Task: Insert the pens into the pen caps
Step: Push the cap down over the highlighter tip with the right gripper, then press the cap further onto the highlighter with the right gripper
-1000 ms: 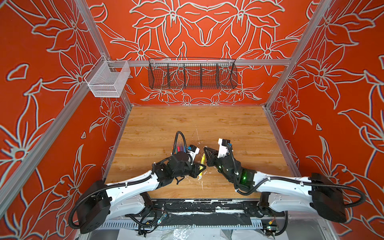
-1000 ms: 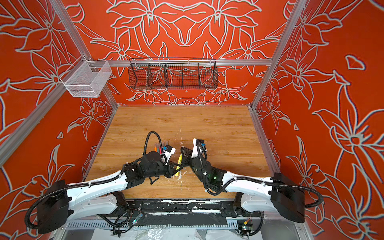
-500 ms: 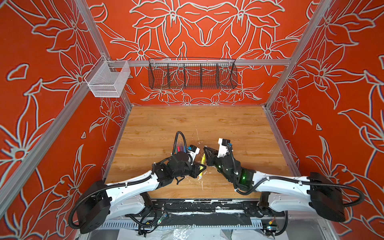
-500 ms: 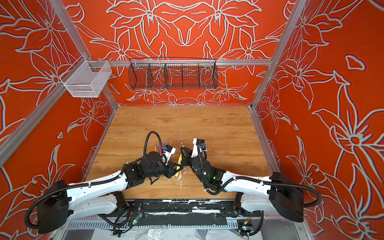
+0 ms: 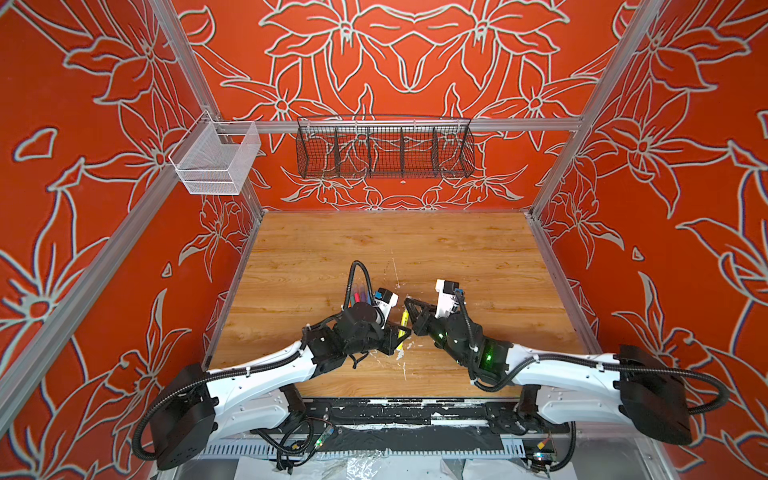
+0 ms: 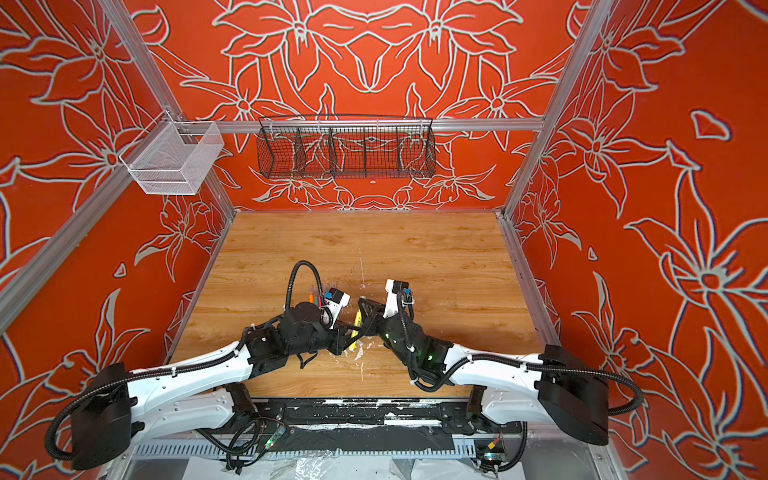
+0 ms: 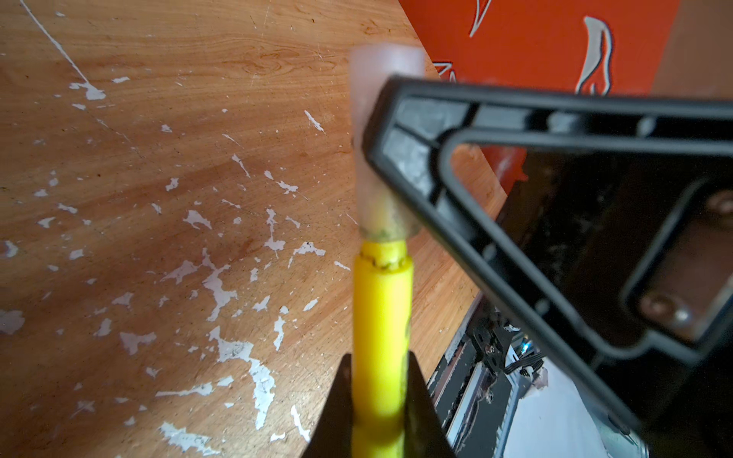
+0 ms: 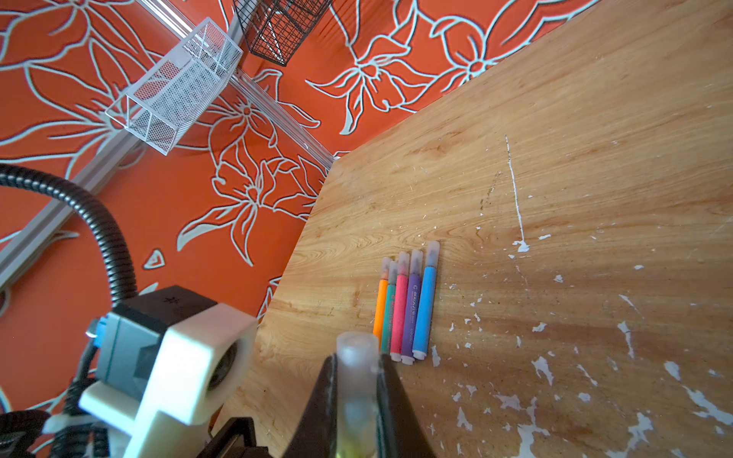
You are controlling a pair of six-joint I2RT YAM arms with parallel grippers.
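Observation:
My left gripper (image 7: 380, 382) is shut on the barrel of a yellow pen (image 7: 381, 317). The pen's tip end sits inside a clear pen cap (image 7: 375, 131), and a short yellow neck still shows below the cap's mouth. My right gripper (image 8: 357, 370) is shut on that pen cap (image 8: 356, 357). In both top views the two grippers meet over the front middle of the table, with the yellow pen (image 5: 402, 328) (image 6: 355, 329) between them. Several other pens (image 8: 404, 305), each wearing a cap, lie side by side on the table, partly hidden behind my left wrist (image 5: 360, 296).
White paint flecks (image 7: 222, 285) are scattered over the wooden table (image 5: 457, 257). A white mesh basket (image 5: 216, 160) hangs on the left wall rail, and a black wire basket (image 5: 384, 151) hangs on the back wall. Orange walls close in three sides.

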